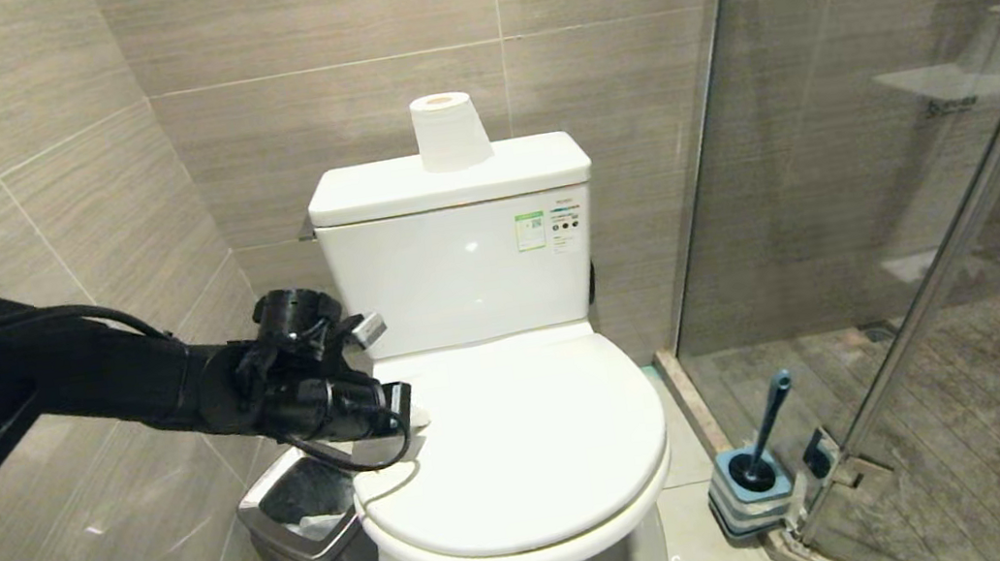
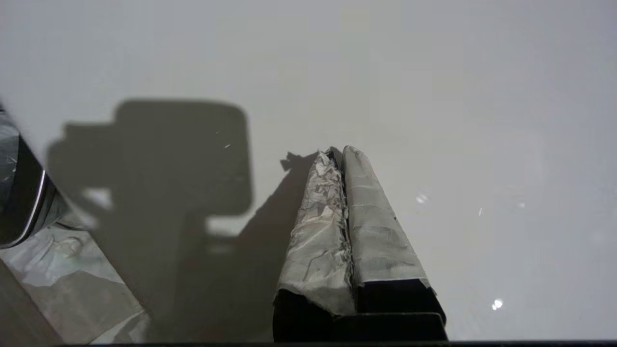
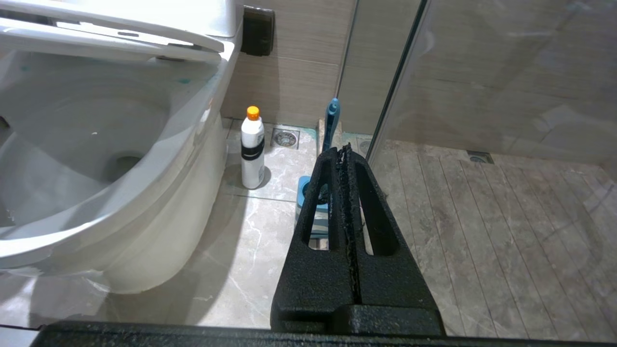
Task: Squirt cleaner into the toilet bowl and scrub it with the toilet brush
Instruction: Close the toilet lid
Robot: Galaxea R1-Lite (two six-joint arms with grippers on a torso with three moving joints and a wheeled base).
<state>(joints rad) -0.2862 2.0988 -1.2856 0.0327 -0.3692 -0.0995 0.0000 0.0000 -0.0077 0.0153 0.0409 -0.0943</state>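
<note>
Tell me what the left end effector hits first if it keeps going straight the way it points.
Most likely the closed white toilet lid: the left end effector, shut, points steeply down at it, close above. Whether they already touch is unclear.

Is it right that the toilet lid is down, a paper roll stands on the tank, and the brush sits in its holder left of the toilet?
Not quite. In the head view the toilet brush stands in its holder to the right of the toilet, by the shower glass. The lid is down and the paper roll stands on the tank.

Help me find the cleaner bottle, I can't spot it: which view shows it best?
The right wrist view: the white, orange-capped bottle stands in full on the floor beside the toilet bowl. The head and left wrist views don't show it.
</note>
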